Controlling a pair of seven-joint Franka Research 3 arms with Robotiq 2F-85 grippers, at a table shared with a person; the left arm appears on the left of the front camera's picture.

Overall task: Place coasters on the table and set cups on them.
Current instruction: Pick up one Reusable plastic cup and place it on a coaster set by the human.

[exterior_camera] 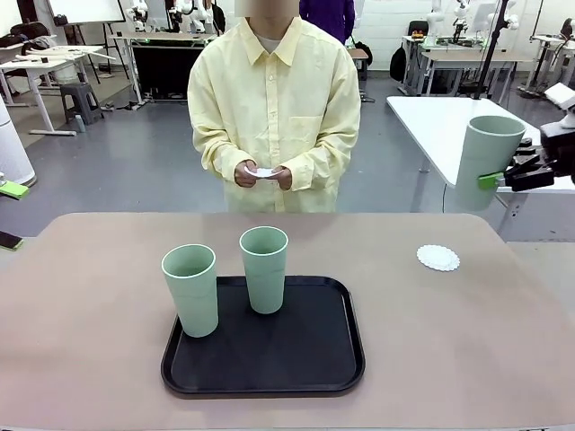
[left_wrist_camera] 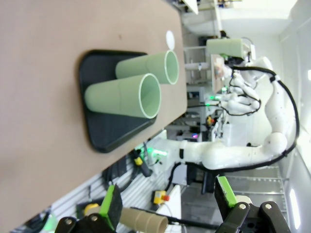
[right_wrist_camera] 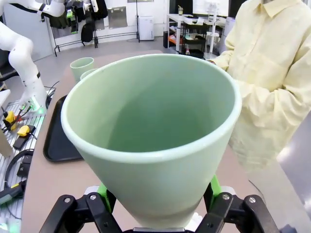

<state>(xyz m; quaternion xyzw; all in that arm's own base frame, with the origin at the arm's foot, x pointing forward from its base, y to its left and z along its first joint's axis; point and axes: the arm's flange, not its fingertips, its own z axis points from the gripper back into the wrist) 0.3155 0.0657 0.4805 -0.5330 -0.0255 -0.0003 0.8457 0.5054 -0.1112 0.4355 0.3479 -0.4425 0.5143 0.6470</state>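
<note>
No legible text, labels, brands or numbers anywhere

— Where's the right gripper (exterior_camera: 492, 179)?
— Out at the right, raised in the air, its fingers level and clamped on the sides of a cup (exterior_camera: 485, 157).
— And the left gripper (left_wrist_camera: 167, 201)?
— Its fingers are spread wide with nothing between them. The wrist seems to be rolled sideways.

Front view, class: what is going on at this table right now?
The right claw holds one tall pale mint-green plastic tumbler in the air at the right; a white scalloped round coaster lies on the beige tabletop. Two matching tumblers stand on the black tray. The person holds something white in both hands. The left claw is open, empty.
</note>
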